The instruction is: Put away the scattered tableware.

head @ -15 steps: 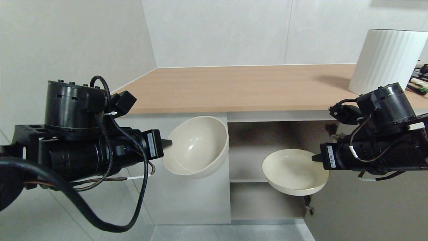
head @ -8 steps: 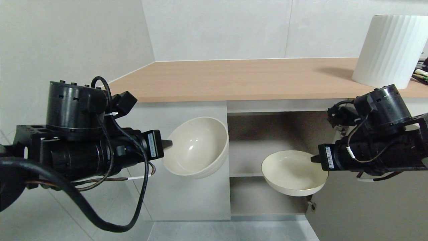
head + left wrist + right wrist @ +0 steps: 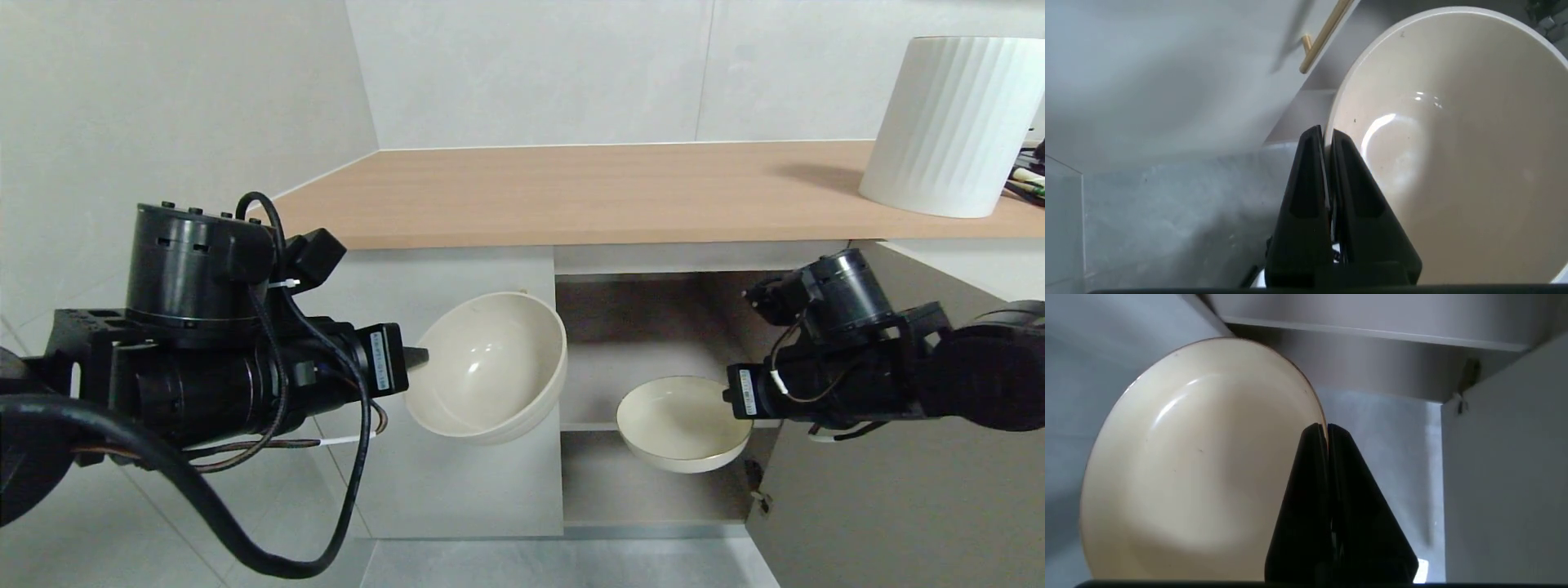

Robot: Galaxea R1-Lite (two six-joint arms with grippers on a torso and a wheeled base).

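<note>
- Left pincer [image 3: 420,355] is clenched on the rim of the deep bowl [image 3: 490,367]; in my left wrist feed the two fingers [image 3: 1310,171] sit pressed together over that rim.
- I see that bowl tilted, its hollow facing my head camera, hanging in front of the closed cupboard door [image 3: 457,490].
- Right pincer [image 3: 727,394] is clamped on the edge of the shallow bowl [image 3: 682,420].
- That bowl is held roughly level at the mouth of the open cupboard compartment, about at the height of the shelf [image 3: 588,426].
- Above, the wooden counter [image 3: 612,192] carries a ribbed white container [image 3: 951,122] at its right end.
</note>
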